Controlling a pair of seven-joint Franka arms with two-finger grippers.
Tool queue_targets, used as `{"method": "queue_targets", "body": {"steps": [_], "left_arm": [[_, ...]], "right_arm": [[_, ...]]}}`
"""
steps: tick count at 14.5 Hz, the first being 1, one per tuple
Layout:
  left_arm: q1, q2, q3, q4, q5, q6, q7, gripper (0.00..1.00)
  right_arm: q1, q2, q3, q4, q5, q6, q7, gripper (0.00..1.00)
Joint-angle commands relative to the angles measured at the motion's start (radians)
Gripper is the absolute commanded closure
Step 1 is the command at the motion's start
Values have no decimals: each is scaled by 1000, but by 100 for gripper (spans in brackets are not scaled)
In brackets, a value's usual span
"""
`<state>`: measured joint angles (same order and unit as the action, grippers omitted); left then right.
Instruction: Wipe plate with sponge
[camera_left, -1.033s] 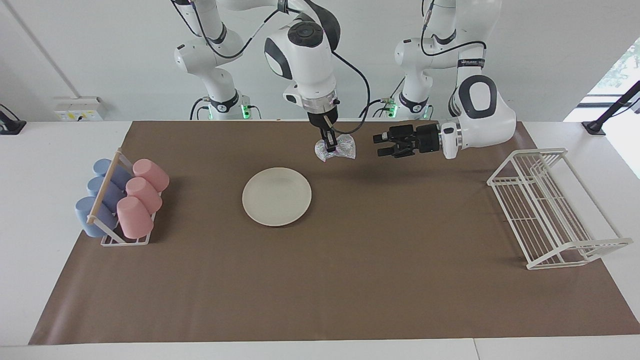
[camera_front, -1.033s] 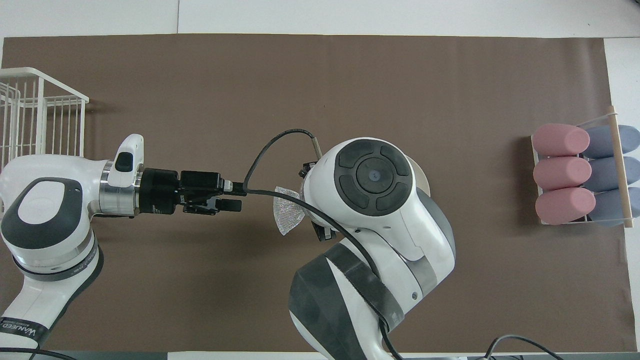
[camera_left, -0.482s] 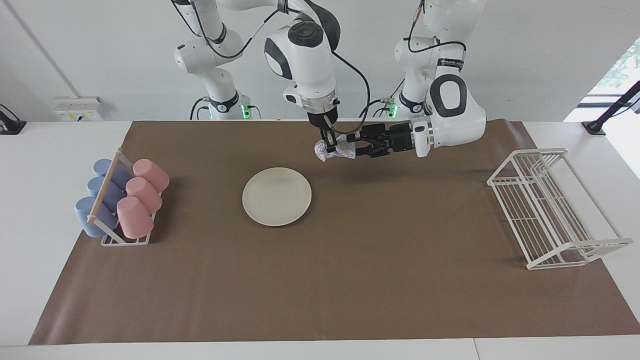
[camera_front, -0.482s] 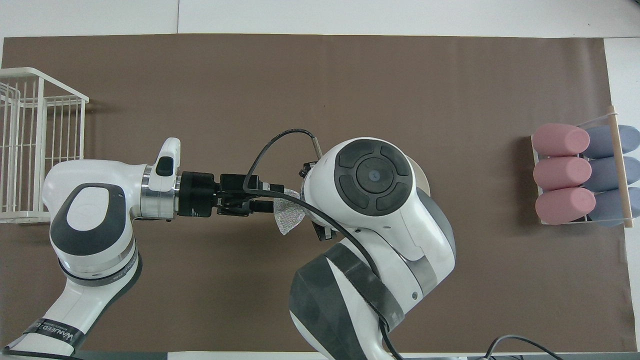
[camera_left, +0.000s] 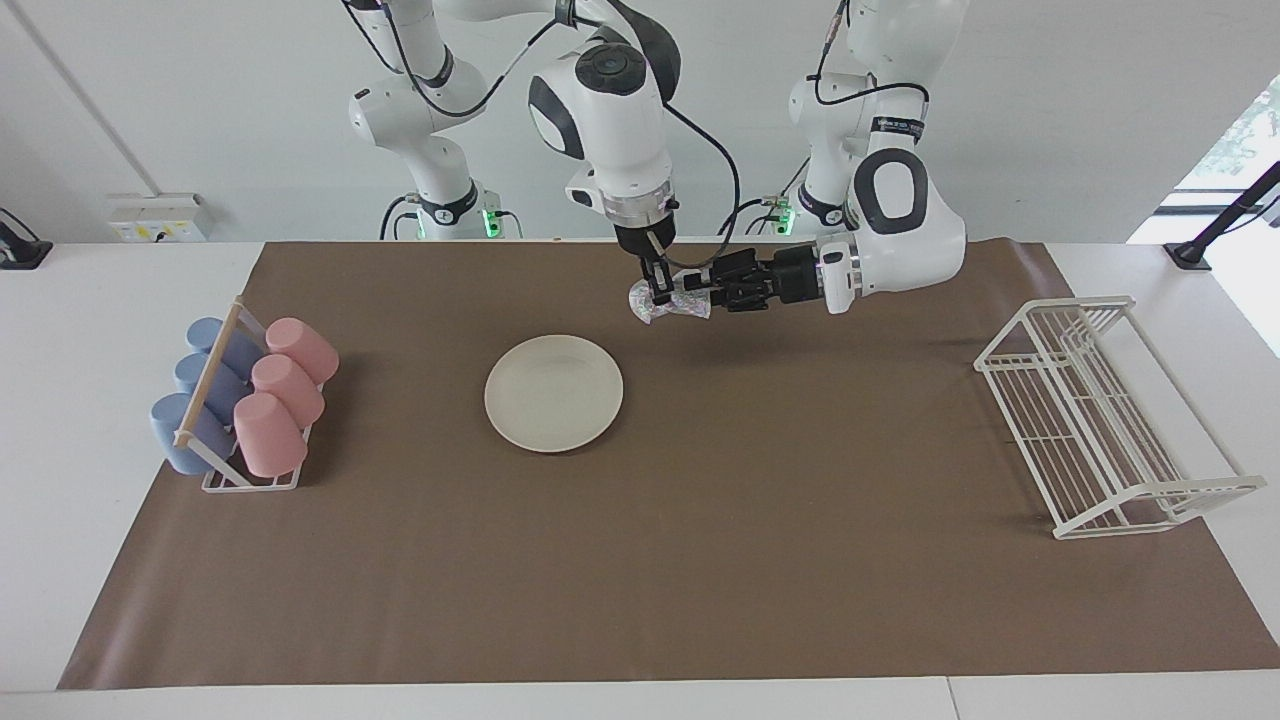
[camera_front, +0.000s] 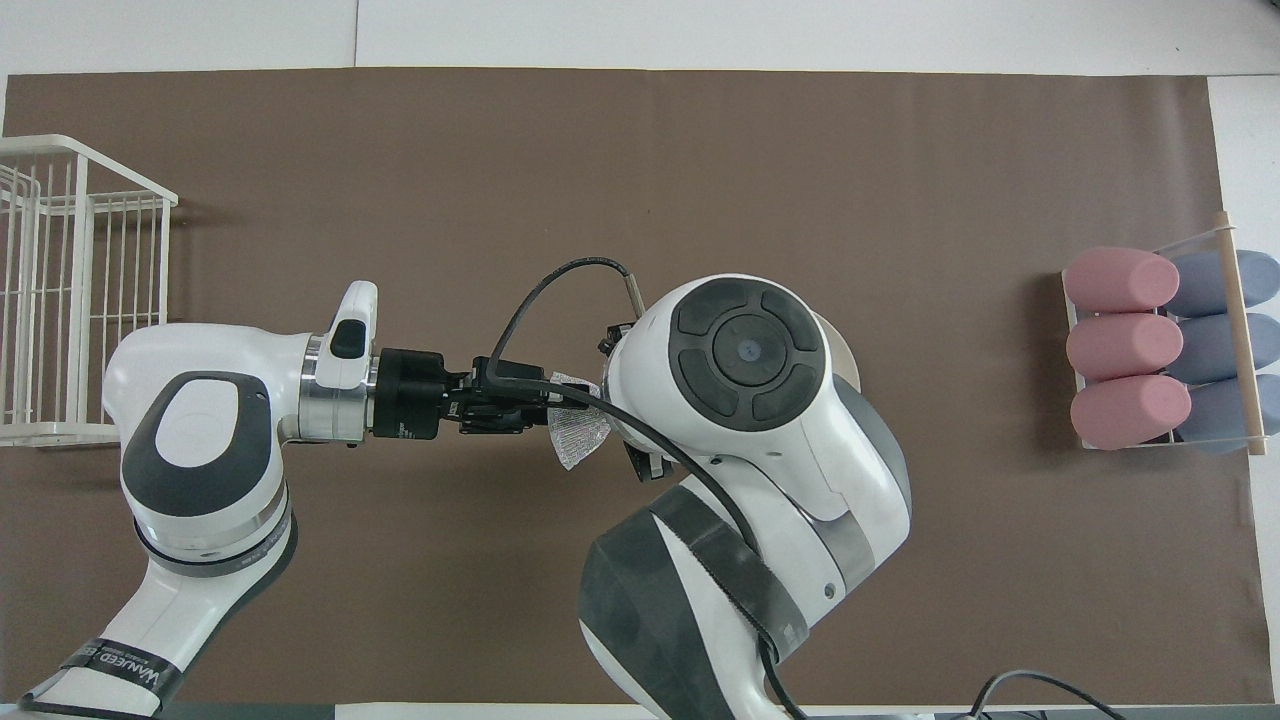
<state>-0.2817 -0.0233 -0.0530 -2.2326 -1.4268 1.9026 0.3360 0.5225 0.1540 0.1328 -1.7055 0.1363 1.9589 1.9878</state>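
Sponge (camera_left: 668, 300) pinched in the air by the right gripper, the left gripper's fingers around its free end, with the plate (camera_left: 553, 392) bare on the mat below.

The silvery wad hangs above the brown mat (camera_left: 700, 560), clamped from above by the right gripper (camera_left: 658, 293), whose fingertips are pressed together on its upper edge. The left gripper (camera_left: 700, 289) comes in level from the side at the same height, its fingers set around the sponge's free end (whether they have fully nipped it I cannot tell). The cream plate lies on the mat under and just off the right gripper, farther from the robots than the sponge and apart from it. Toward the right arm's end of the table a rack of pink and blue cups (camera_left: 245, 397) sits well away from both grippers; toward the left arm's end stands a white wire rack (camera_left: 1100, 420).
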Motion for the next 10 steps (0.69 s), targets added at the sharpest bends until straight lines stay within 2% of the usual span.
{"method": "queue_targets", "body": {"steps": [1,7,8,9,10], "left_arm": [[-17,-6,10,-15,-20,24,17,100],[-10,-9,12,-21,-18,15,15,100],[-8,-9,12,-21,-18,15,14,100],[-8,-9,13,-21,-18,15,14,100],[-7,-9,13,-21,-18,15,14,100]], "right_arm": [[-4,-2,4,-2,-27,-8,17,100],[-16,-2,-1,6,-12,-15,5,100],[-27,-11,-2,1,-7,-11,5,13],[-26,-14,-4,0,-6,1,17,0],[-32,-21,-2,-2,-7,3,11,0]]}}
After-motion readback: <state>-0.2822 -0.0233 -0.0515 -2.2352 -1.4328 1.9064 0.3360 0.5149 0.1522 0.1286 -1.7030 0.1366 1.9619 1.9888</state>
